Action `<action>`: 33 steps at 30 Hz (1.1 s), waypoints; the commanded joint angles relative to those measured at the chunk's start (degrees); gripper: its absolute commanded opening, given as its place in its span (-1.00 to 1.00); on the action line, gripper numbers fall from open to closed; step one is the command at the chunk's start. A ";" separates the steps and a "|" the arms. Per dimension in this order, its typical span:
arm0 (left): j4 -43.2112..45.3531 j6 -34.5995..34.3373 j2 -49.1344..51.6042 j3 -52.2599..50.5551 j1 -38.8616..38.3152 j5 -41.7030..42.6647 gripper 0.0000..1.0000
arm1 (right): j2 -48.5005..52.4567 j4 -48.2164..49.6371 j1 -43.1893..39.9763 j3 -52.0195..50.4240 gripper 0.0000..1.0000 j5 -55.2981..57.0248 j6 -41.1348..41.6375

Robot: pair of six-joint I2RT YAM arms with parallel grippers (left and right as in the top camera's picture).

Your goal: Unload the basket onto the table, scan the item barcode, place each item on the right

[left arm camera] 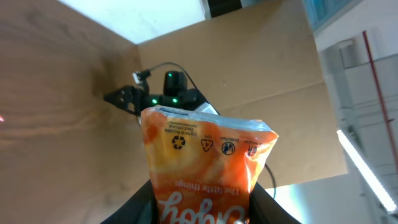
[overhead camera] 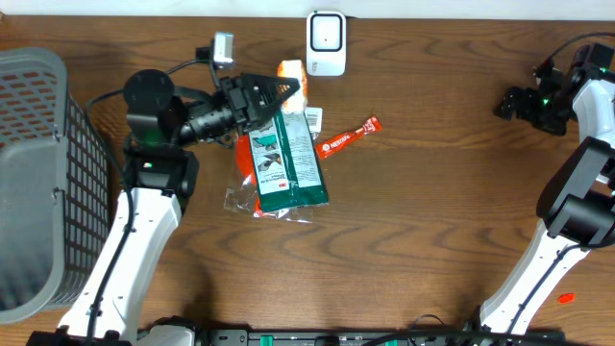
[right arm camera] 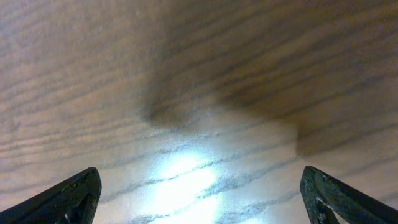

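Observation:
My left gripper [overhead camera: 281,92] is shut on an orange snack bag [overhead camera: 292,81], held off the table just left of and below the white scanner [overhead camera: 326,43] at the back edge. In the left wrist view the orange bag [left arm camera: 205,155] stands between the dark fingers [left arm camera: 140,208], printed side with recycling marks facing the camera; no barcode shows. My left gripper [left arm camera: 202,214] grips its lower part. My right gripper [overhead camera: 514,101] is at the far right, open [right arm camera: 202,199] over bare wood with nothing between its fingertips.
A green pouch [overhead camera: 286,159] lies on a clear packet [overhead camera: 245,187] under the left arm. A red stick packet [overhead camera: 348,137] lies to its right. A grey wire basket [overhead camera: 38,183] stands at the left edge.

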 commanded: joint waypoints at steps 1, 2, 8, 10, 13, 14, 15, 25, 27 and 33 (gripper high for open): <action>1.88 -6.88 0.35 0.68 -1.53 -1.42 -0.28 | 0.33 -0.94 0.24 0.20 0.98 -5.46 -0.37; 3.39 -8.35 0.35 0.68 -2.14 -1.53 -0.28 | 0.33 -1.27 0.22 0.20 0.98 -9.27 -0.37; 14.25 -12.92 0.35 0.68 -5.55 -1.62 -0.28 | 0.33 -1.92 0.17 0.20 0.99 -42.91 -0.39; 14.49 -13.22 0.35 0.68 -5.68 -1.62 -0.27 | 0.33 -1.95 0.20 0.20 0.99 -55.71 -0.37; 14.49 -13.20 0.35 0.68 -5.68 -1.64 -0.28 | 0.33 -2.19 0.20 0.20 0.95 -72.65 0.50; 14.47 -13.20 0.35 0.68 -5.68 -1.62 -0.27 | 0.33 -3.02 0.26 0.33 0.93 -73.88 3.13; 14.45 -13.18 0.35 0.68 -5.68 -1.60 -0.27 | 0.04 -3.48 0.42 0.35 0.89 -73.94 5.22; 13.40 -11.63 0.79 0.68 -5.68 -1.66 -0.18 | -8.11 -4.90 8.55 0.35 0.94 -73.94 1.29; 13.40 -10.86 1.29 0.68 -5.68 -1.62 -0.18 | -10.08 -0.02 11.06 0.35 0.99 -73.94 1.60; 13.38 -9.73 3.65 0.68 -5.68 -1.55 -0.18 | -13.62 15.10 20.11 0.35 0.98 -73.94 13.05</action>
